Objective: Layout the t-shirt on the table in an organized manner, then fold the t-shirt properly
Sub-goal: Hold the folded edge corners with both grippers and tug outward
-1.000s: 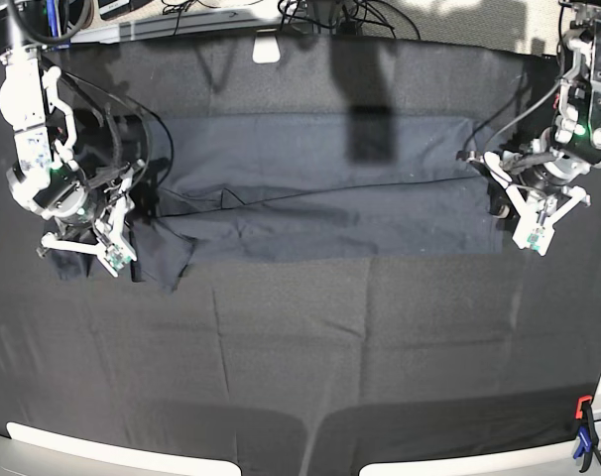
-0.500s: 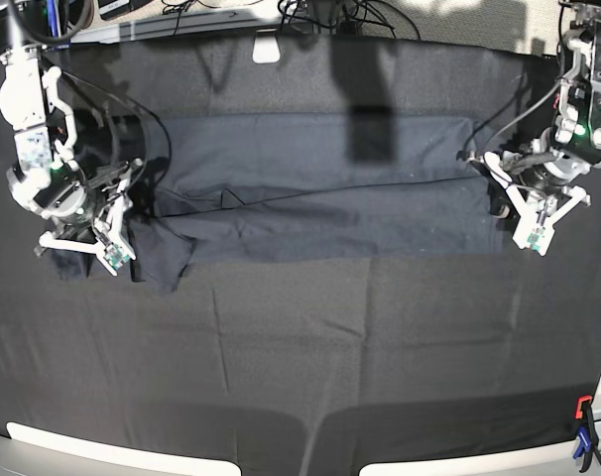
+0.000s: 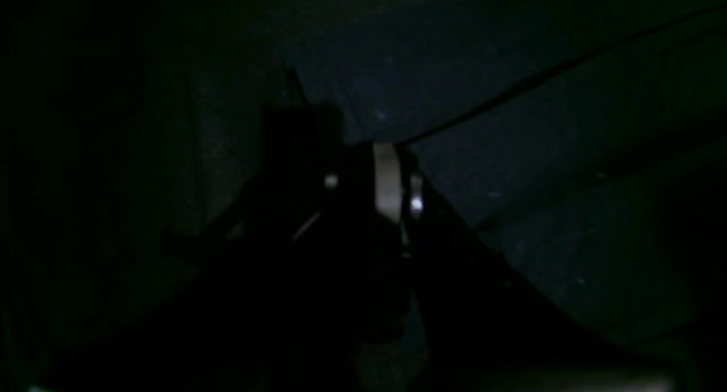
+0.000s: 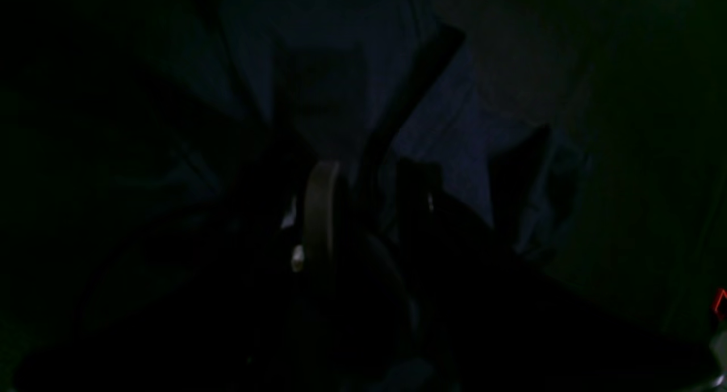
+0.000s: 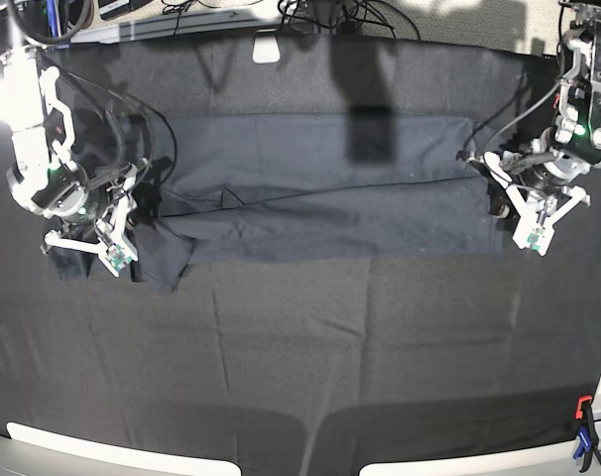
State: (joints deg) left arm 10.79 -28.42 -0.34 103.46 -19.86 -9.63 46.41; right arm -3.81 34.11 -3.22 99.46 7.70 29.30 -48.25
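Note:
The dark t-shirt [image 5: 320, 188] lies spread sideways across the black table [image 5: 300, 347], with a long crease along its middle. At the shirt's right edge, my left gripper [image 5: 499, 198] is shut above the cloth. In the left wrist view the pale finger pad [image 3: 388, 179] hovers over the t-shirt [image 3: 511, 68] where the crease ends. My right gripper [image 5: 134, 210] is at the rumpled left end. In the right wrist view its fingers [image 4: 321, 210] stand apart over bunched t-shirt cloth [image 4: 454, 142]. Both wrist views are very dark.
A red and blue clamp [image 5: 584, 436] grips the table's near right corner. A small white object [image 5: 267, 50] and cables [image 5: 320, 15] sit along the far edge. Pale panels [image 5: 112, 451] run along the front edge.
My right arm has shifted slightly at the shirt's left end. The left arm and the shirt's right edge have stayed put.

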